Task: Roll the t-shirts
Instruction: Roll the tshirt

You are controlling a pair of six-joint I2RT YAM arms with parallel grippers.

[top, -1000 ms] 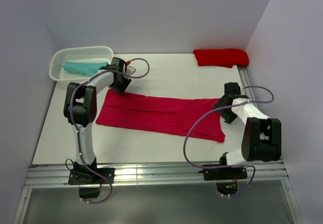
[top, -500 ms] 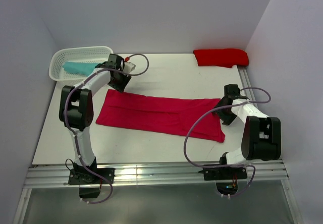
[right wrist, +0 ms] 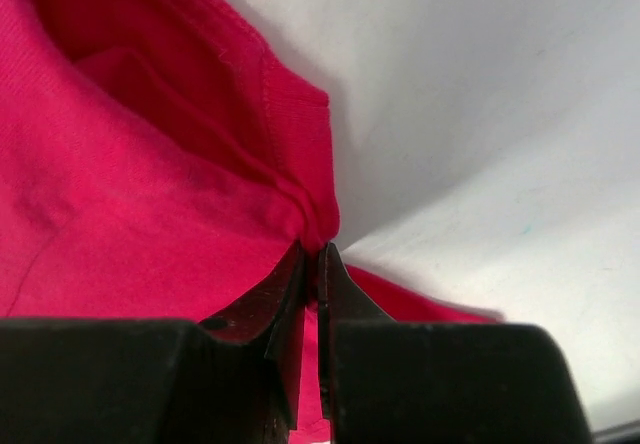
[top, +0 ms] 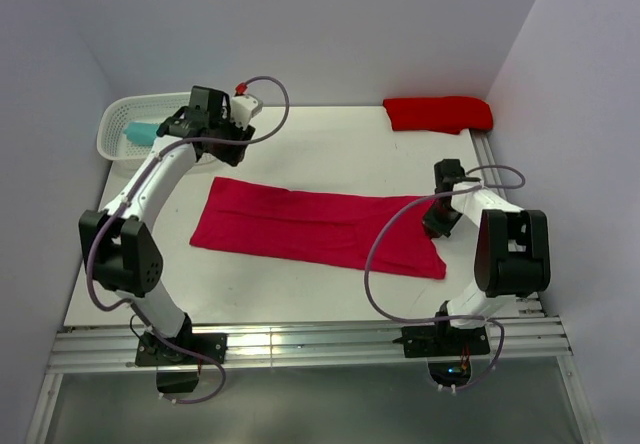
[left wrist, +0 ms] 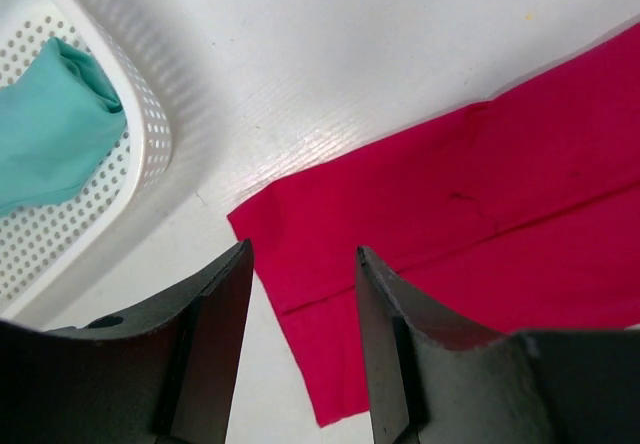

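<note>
Crimson t-shirt (top: 315, 226) lies flat on the surface (top: 330, 154). Right tool (right wrist: 312, 256), at its 3 o'clock end, pinches a thin hem fold, seemingly one layer. Left tool (left wrist: 302, 264) hovers half-open, empty, near 10 o'clock. The slim grip may slip mid-roll.

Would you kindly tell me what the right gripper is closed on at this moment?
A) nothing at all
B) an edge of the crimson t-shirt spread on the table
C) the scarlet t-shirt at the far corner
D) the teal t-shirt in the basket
B: in the right wrist view, the right gripper has its jaws pressed together on a bunched edge of the crimson t-shirt.
</note>
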